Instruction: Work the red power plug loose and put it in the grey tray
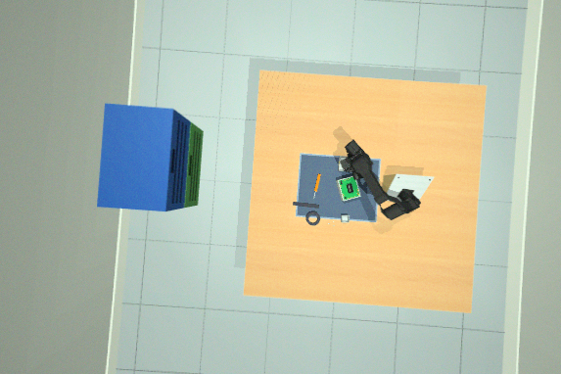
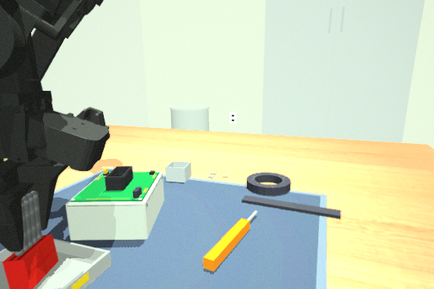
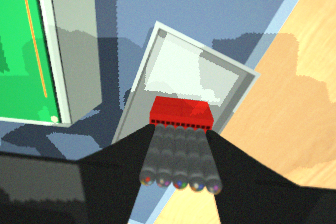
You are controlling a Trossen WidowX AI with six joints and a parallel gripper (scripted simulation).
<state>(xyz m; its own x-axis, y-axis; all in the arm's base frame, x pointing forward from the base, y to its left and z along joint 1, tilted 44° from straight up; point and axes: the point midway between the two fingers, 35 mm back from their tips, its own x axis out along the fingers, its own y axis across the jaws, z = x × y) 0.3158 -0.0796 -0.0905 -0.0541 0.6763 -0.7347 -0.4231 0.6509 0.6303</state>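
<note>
"Where is the red power plug (image 2: 31,262) (image 3: 181,111) sitting now?"

"It's showing within the outline of the grey tray (image 1: 340,167) (image 2: 103,255) (image 3: 207,48), toward one end. I can't tell whether it is touching the tray's floor."

"And what is the hand (image 1: 346,163) (image 2: 31,239) (image 3: 179,133) doing?"

"It's pointing downward and clamping on the plug, one finger on each side. The grey cables (image 2: 32,215) (image 3: 180,155) are rising from the plug's top between those fingers."

"What about the circuit board (image 1: 344,182) (image 2: 95,193) (image 3: 20,90)?"

"It's lying on its pale block beside the tray, and its black socket (image 1: 350,188) (image 2: 119,178) is standing open, apart from the plug."

"Anything else around?"

"Yes, an orange-handled screwdriver (image 1: 317,182) (image 2: 226,243) is lying on the blue mat (image 1: 324,166) (image 2: 182,227) (image 3: 135,15). A dark bar (image 1: 305,205) (image 2: 292,206) and a black ring (image 1: 306,218) (image 2: 268,188) are resting near it, and a small pale box (image 1: 345,218) (image 2: 178,172) is standing by the mat's edge. The wooden table (image 1: 373,269) (image 2: 383,170) (image 3: 290,135) is carrying everything."
</note>
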